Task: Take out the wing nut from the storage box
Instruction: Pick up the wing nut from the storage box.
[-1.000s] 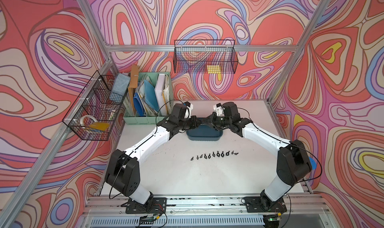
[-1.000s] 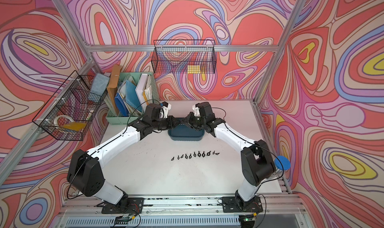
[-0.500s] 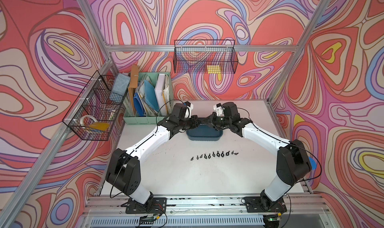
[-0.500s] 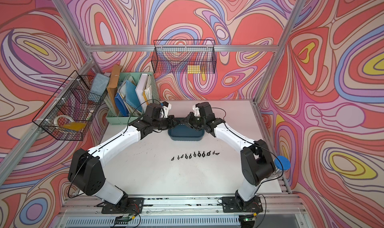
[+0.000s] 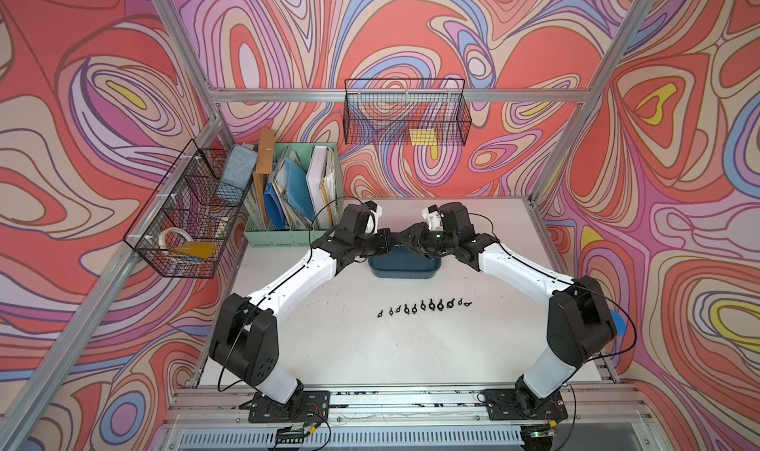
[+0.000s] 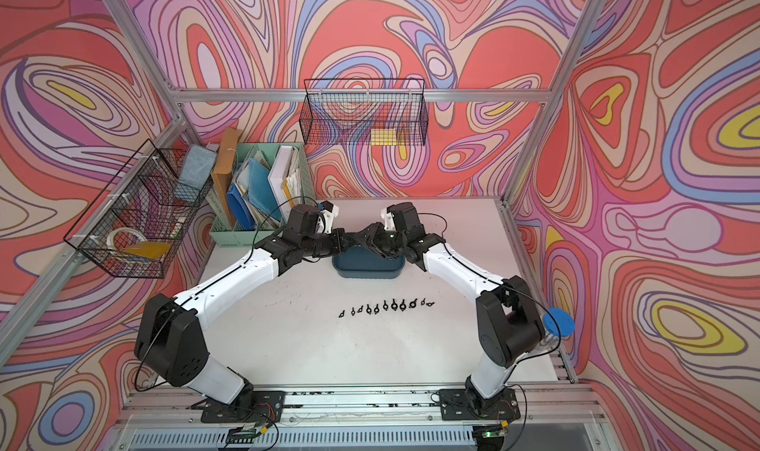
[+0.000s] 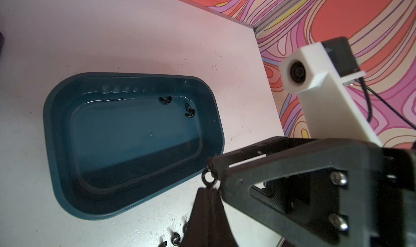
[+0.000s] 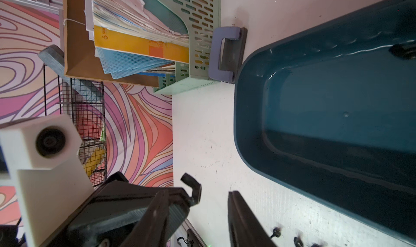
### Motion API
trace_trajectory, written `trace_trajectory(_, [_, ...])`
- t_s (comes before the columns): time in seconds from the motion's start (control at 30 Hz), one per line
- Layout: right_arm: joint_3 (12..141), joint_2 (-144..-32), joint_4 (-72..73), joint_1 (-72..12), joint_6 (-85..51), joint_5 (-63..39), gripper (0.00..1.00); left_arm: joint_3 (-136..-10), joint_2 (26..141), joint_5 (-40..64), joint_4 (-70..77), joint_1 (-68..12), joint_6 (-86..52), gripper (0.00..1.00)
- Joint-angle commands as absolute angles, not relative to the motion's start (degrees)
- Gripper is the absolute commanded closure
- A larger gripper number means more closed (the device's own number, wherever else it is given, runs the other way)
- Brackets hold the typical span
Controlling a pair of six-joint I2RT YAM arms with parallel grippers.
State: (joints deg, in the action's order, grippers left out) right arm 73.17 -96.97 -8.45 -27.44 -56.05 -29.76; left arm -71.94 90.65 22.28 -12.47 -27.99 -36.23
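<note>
The dark teal storage box (image 5: 405, 271) (image 6: 368, 271) sits mid-table at the back. Both grippers meet high above its back half. My left gripper (image 7: 210, 189) (image 5: 391, 240) is shut on a black wing nut (image 7: 208, 178) (image 8: 192, 188) by one of its wings. My right gripper (image 8: 202, 194) (image 5: 407, 238) stands open around that nut, its fingers (image 8: 238, 212) apart from it. Two more wing nuts (image 7: 165, 99) (image 7: 189, 111) lie inside the storage box (image 7: 48, 122) near its far right corner.
Several wing nuts (image 5: 423, 305) (image 6: 386, 305) lie in a row on the table in front of the box. A mint-green file organiser (image 5: 294, 198) and a purple hole punch (image 8: 227, 54) stand left of the box. Wire baskets (image 5: 189, 214) (image 5: 407, 111) hang on the walls.
My left gripper closed fully on the wing nut, then my right gripper's jaws came apart. Both arms have hardly moved.
</note>
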Motion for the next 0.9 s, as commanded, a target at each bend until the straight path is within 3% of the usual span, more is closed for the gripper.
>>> trace_trajectory(0.0, [72.52, -95.64, -10.08, -26.13, -53.95, -28.44, 0.48, -72.01, 89.66, 20.86, -14.64, -27.95, -34.3, 1.0])
trace_trajectory(0.27, [72.44, -95.38, -13.6, -24.58, -49.58, -25.36, 0.22, -66.28, 84.07, 15.32, -20.77, -27.95, -31.18, 1.0])
trace_trajectory(0.37, [72.42, -96.06, -13.87, -24.34, -48.64, -25.22, 0.02, -63.07, 81.44, 12.62, -22.74, -28.0, -29.99, 1.0])
trace_trajectory(0.87, [73.46, -98.39, -15.83, -24.19, -46.54, -26.45, 0.02, -43.44, 72.42, 0.29, -23.16, -37.07, -33.89, 1.0])
